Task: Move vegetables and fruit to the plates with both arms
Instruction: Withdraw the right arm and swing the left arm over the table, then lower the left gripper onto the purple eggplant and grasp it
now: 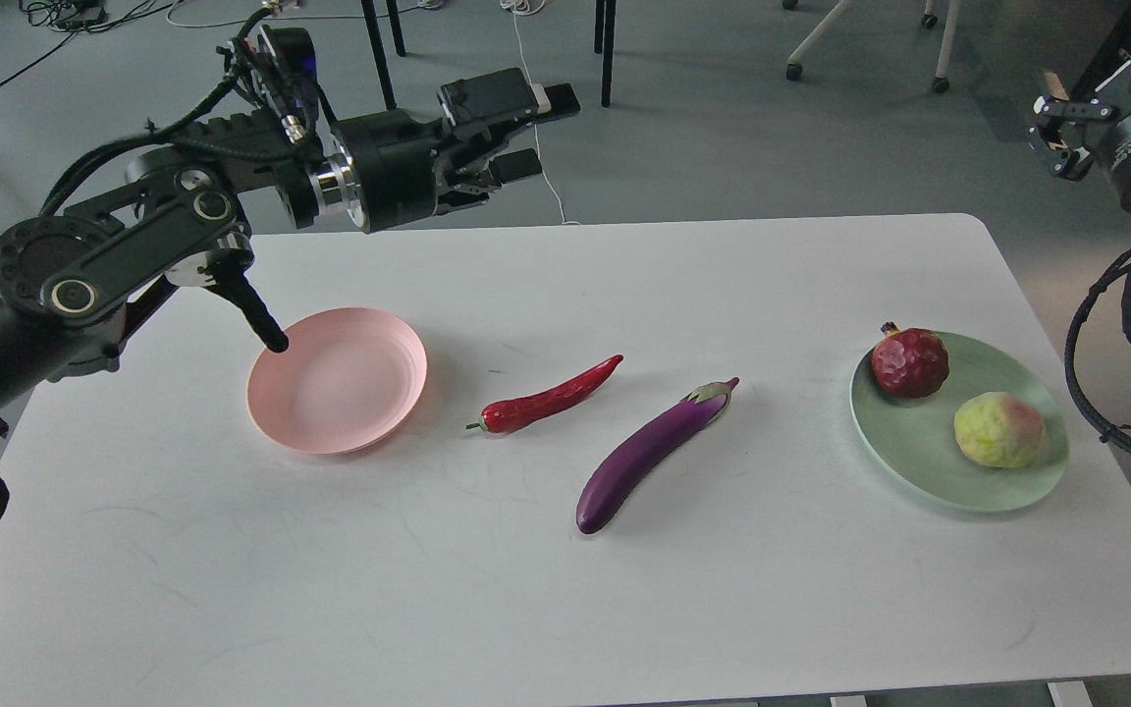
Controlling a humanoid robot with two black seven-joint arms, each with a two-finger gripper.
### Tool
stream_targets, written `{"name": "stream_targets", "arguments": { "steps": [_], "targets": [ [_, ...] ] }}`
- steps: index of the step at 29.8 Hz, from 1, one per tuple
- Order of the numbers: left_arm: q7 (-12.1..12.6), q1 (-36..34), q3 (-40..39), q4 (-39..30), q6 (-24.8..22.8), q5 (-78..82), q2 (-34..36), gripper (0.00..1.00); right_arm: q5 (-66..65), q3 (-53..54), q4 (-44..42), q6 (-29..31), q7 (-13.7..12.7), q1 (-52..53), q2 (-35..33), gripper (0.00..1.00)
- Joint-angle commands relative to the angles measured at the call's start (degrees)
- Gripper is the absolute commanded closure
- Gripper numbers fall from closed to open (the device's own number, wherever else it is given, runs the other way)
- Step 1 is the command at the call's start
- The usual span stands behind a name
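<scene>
Left hand point(538, 133) hung spread and empty above the desk's point(526, 609) far edge, well back from the matte pink plate point(338, 393), glossy chili point(548, 397) and eggplant point(649, 455). Right hand point(1056, 133) (edge of view): open and empty. Pomegranate point(909, 362) and bumpy ball point(998, 429) sat on the green plate point(919, 452).

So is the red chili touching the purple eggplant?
Apart. The head view shows bare white table between the chili pepper and the eggplant.

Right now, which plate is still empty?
The pale pink plate on the left has nothing in it. The pale green plate on the right holds the pomegranate and the yellow-green fruit.
</scene>
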Motion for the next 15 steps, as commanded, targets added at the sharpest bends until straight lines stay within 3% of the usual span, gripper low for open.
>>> {"name": "stream_targets", "arguments": {
  "steps": [1,4,8,15],
  "targets": [
    [0.23,0.56,2.17,-5.62,4.29,13.26,-2.03,0.02,2.0,4.82,-3.49,6.28,-0.42,-4.49,-1.03,0.01],
    [0.32,0.56,7.78,-7.83,8.08,23.19,-2.83,0.02,4.36,7.9,-6.57,14.27,-0.51,-7.57,-1.21,0.01],
    [0.14,0.38,14.91,-8.1,11.07,41.19,-5.8,0.03,6.22,8.53,-7.46,14.27,-0.51,-10.13,-1.73,0.01],
    [0.23,5.29,19.76,-4.94,12.66,66.63,-10.47,0.09,6.22,8.61,-7.37,14.27,-0.16,-12.59,-2.0,0.01]
  ]
}}
